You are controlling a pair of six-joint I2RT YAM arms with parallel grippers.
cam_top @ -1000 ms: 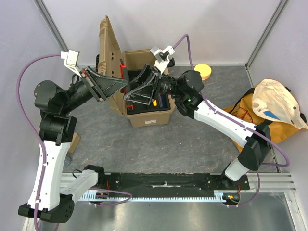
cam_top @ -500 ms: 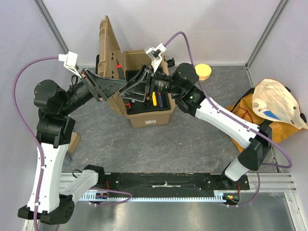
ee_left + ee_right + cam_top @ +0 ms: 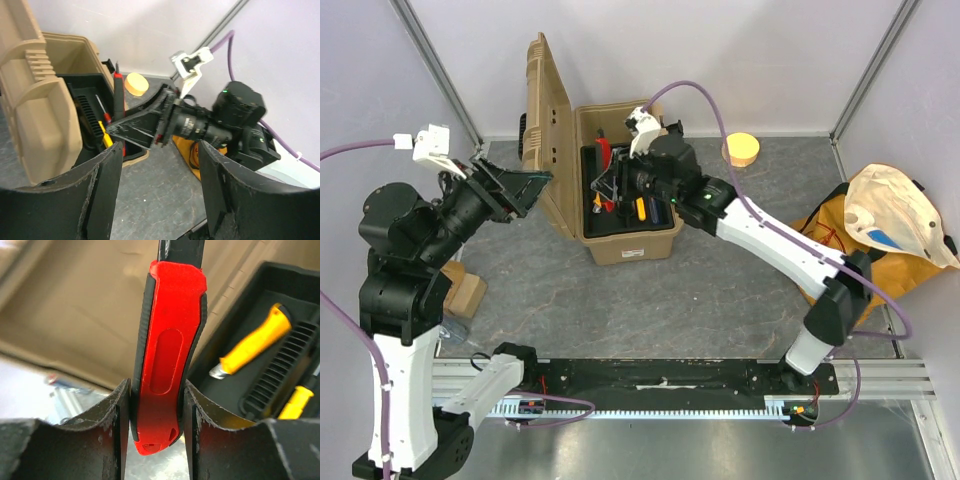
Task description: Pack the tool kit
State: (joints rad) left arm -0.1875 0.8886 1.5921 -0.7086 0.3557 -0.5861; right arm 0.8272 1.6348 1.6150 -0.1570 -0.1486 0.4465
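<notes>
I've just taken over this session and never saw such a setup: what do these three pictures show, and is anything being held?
These are two robot arms bolted at the near edge of a grey table. The overhead picture looks down from behind them. The other two come from a camera on each wrist, so the black prongs at the bottom are that arm's own fingers. On the table stands an open tan toolbox, its black tray holding yellow-handled tools. A round yellow disc, an orange fabric bag and a tan block lie around it. The right end effector grips a red-handled tool above the tray. The left end effector is open and empty, next to the raised lid.
</notes>
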